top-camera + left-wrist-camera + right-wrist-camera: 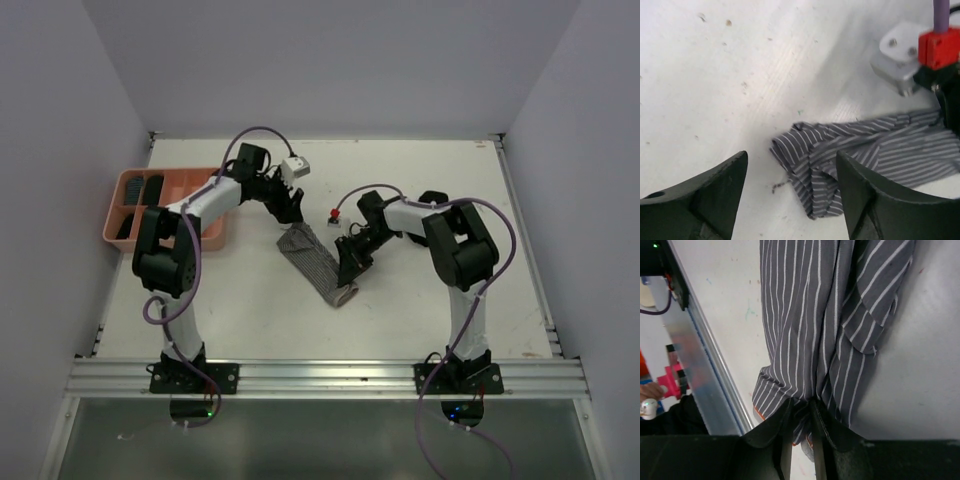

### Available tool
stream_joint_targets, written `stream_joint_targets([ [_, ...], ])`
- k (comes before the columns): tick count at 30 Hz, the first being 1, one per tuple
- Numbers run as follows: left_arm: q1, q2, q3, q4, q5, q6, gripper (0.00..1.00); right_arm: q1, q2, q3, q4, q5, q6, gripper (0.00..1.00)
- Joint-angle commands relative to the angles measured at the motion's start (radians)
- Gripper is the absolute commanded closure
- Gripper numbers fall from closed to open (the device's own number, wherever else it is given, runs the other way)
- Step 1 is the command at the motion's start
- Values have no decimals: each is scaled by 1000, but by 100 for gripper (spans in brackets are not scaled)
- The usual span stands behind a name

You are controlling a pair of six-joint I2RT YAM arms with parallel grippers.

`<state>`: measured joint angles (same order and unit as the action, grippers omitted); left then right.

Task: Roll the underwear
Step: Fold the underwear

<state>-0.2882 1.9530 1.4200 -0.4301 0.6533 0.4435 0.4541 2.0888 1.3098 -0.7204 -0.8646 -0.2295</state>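
While right end effector (801, 427) pinches it | striped underwear (318, 262): long, creased strip

My white table (400, 320) carries the striped underwear (315, 262), lying as a long strip, and a salmon-pink tray (170, 173) well left of that underwear

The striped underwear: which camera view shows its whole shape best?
Top external: the striped underwear shows there as one long strip. Left wrist shows only its bunched end; right wrist, only close-up folds.
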Motion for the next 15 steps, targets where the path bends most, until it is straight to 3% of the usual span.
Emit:
stream_joint_targets([
  [1, 7, 24, 63, 109, 5, -109, 24, 46, -9, -55, 18, 21, 36, 72],
  [3, 6, 35, 92, 137, 17, -150, 19, 69, -62, -70, 54, -31, 99, 59],
  [5, 9, 6, 102, 113, 43, -150, 16, 83, -107, -67, 65, -66, 119, 56],
  [7, 17, -47, 51, 117, 58, -154, 0, 58, -176, -34, 38, -86, 137, 55],
  [11, 23, -187, -9, -82, 25, -51, 0, -17, -297, -3, 25, -59, 137, 54],
  [15, 17, -349, -191, -93, -61, -50, 0, -37, -287, -15, 42, 70, 113, 59],
])
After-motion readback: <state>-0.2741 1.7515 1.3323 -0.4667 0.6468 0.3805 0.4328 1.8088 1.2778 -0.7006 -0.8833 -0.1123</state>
